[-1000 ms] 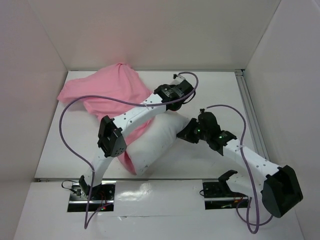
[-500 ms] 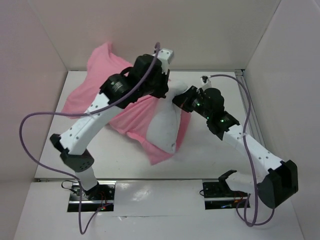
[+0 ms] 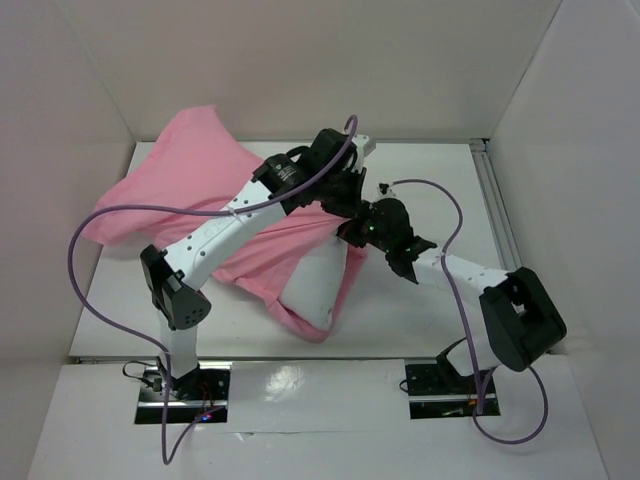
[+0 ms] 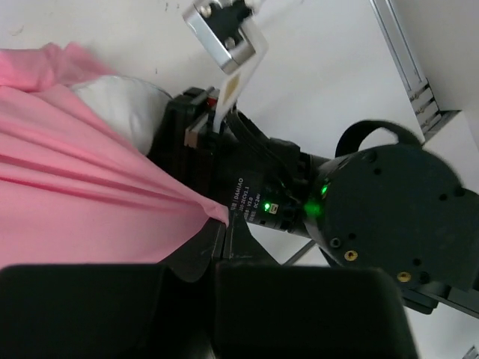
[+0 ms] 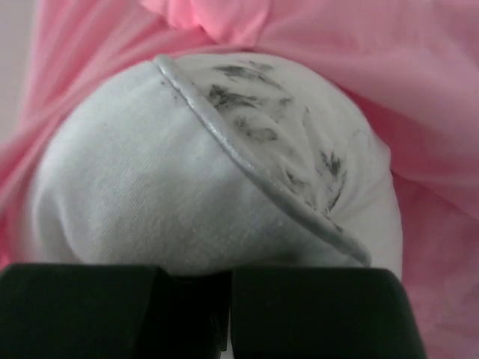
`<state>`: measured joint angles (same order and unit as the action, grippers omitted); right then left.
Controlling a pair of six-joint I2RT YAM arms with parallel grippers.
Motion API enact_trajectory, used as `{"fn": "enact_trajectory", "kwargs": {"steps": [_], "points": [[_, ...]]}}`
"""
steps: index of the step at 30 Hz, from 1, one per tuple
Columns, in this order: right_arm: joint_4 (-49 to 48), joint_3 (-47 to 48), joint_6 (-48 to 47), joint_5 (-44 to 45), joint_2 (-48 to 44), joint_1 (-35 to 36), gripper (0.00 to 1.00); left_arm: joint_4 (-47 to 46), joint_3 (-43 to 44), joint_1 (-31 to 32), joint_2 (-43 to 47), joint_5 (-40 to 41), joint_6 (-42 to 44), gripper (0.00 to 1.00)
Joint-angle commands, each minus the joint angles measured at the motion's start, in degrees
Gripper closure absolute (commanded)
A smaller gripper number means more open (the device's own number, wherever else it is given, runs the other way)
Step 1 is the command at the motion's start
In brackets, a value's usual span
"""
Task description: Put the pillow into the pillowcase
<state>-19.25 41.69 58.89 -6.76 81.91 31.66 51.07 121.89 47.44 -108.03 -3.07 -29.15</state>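
White pillow (image 5: 150, 194) grey-smudged, half inside pink pillowcase (image 3: 170, 170)

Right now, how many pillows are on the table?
1. The pillow lies in the middle of the table, partly wrapped in the pink pillowcase; another could hide under that fabric.

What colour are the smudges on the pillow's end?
Dark grey, on the white pillow; clearest in the right wrist view.

We list open table (image 3: 450, 190) far right and near left; pillowcase (image 3: 190, 165), pillow (image 3: 318, 285), left arm (image 3: 225, 225) and right arm (image 3: 450, 268) block the middle.
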Motion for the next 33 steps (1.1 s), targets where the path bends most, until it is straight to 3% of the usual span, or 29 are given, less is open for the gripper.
{"fn": "enact_trajectory", "kwargs": {"steps": [1, 6, 11, 13, 15, 16, 18, 21, 25, 27, 30, 33], "points": [[-6.07, 5.95, 0.34, -4.21, -3.15, -1.24, 1.0, -11.78, 2.05, 4.33, 3.26, -13.62, -4.6, 1.0], [-0.02, -2.99, -0.35, -2.47, -17.03, -2.57, 1.0, -10.11, -2.6, 2.67, 5.55, -4.59, -5.65, 1.0], [1.38, -1.63, -4.66, -4.57, -8.21, -6.78, 1.0, -9.07, -0.87, 2.04, 2.48, -2.99, -7.15, 1.0], [6.66, 2.14, -6.59, -9.57, -5.63, -9.93, 0.98, -2.84, 4.48, 2.04, -0.33, -0.11, -5.93, 0.81], [10.96, 2.87, -8.96, -11.07, -6.58, -11.44, 0.73, 0.94, 5.73, 2.04, -0.34, 2.79, -2.86, 0.52], [15.33, 2.87, -10.1, -11.6, -7.89, -12.23, 0.41, 2.53, 5.73, 2.56, 1.4, 4.29, -1.71, 0.29], [20.62, 2.87, -13.27, -11.6, -13.14, -14.34, 0.24, 6.23, 2.41, 3.87, 4.48, 11.75, -0.04, 0.18], [31.0, 1.03, -16.43, -11.6, -20.96, -17.58, 0.12, 8.95, -8.56, 4.41, 12.91, 20.98, -3.43, 0.18], [38.75, -1.26, -17.67, -14.06, -29.5, -19.53, 0.09, 10.28, -27.45, 4.94, 25.82, 29.07, -15.91, 0.34], [40.16, -3.01, -17.67, -16.16, -31.36, -19.53, 0.08, 10.28, -38.62, 4.94, 31.45, 31.01, -24.67, 0.34], [40.69, -3.64, -17.67, -18.46, -32.07, -16.82, 0.06, 10.28, -50.31, 4.94, 40.95, 30.06, -32.96, 0.22], [40.69, -3.64, -17.06, -18.46, -31.2, -11.82, 0.02, 1.52, -59.02, 4.94, 46.93, 24.02, -33.6, 0.18]]}}
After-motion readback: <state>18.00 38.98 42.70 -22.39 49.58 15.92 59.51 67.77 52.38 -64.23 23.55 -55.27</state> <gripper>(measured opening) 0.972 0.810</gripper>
